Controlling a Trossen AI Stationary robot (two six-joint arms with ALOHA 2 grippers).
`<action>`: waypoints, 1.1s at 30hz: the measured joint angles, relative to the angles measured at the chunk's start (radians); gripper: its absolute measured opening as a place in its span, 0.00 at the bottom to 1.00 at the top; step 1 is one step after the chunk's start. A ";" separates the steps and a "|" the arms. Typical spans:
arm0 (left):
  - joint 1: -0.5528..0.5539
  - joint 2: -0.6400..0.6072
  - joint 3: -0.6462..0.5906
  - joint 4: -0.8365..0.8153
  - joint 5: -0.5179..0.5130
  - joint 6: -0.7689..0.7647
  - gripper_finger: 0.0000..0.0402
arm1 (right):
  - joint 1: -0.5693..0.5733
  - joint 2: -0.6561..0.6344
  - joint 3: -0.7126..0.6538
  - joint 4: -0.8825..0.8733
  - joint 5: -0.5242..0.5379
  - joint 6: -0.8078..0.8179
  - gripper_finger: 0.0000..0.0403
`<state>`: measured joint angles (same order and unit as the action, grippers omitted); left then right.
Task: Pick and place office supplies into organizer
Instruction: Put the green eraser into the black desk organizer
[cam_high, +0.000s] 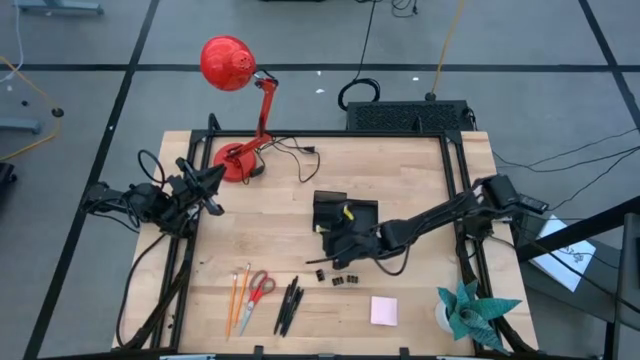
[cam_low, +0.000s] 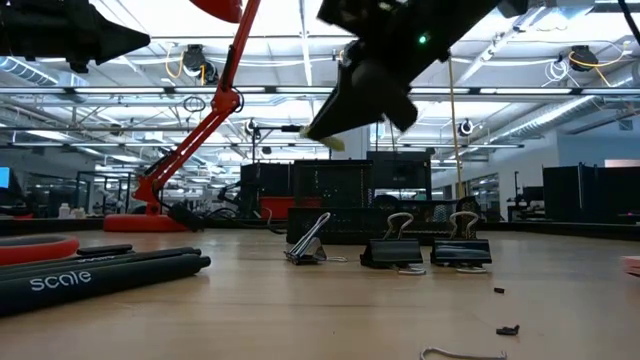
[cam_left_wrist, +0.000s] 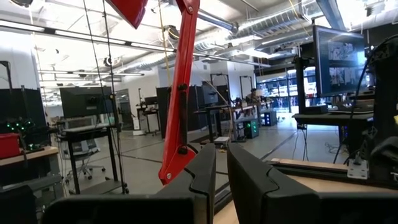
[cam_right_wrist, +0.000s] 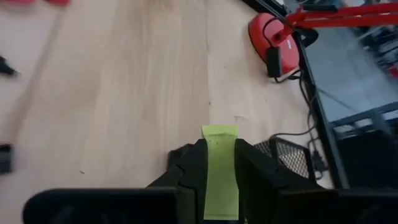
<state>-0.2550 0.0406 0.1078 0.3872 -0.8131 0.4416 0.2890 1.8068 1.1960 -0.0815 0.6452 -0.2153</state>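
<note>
The right jaws (cam_right_wrist: 221, 168) pinch a yellow-green strip (cam_right_wrist: 220, 171) between them, the organizer (cam_right_wrist: 291, 158) below. The left jaws (cam_left_wrist: 221, 180) stand narrow, holding nothing.

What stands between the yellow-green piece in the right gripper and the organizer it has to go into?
Nothing visible does. The right gripper is shut on the yellow-green piece, held in the air over the organizer's edge.
</note>
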 joint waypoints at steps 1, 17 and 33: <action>0.000 0.000 0.000 -0.001 0.000 0.000 0.12 | 0.000 0.014 0.011 -0.004 0.010 -0.006 0.16; 0.000 0.000 0.000 -0.002 0.000 0.001 0.12 | -0.067 0.102 0.022 -0.069 0.012 0.083 0.16; 0.000 0.000 0.000 -0.002 0.000 0.000 0.12 | -0.073 0.102 -0.014 -0.124 0.031 0.151 0.16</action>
<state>-0.2548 0.0406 0.1078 0.3855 -0.8127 0.4416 0.2157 1.9083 1.1824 -0.2057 0.6761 -0.0639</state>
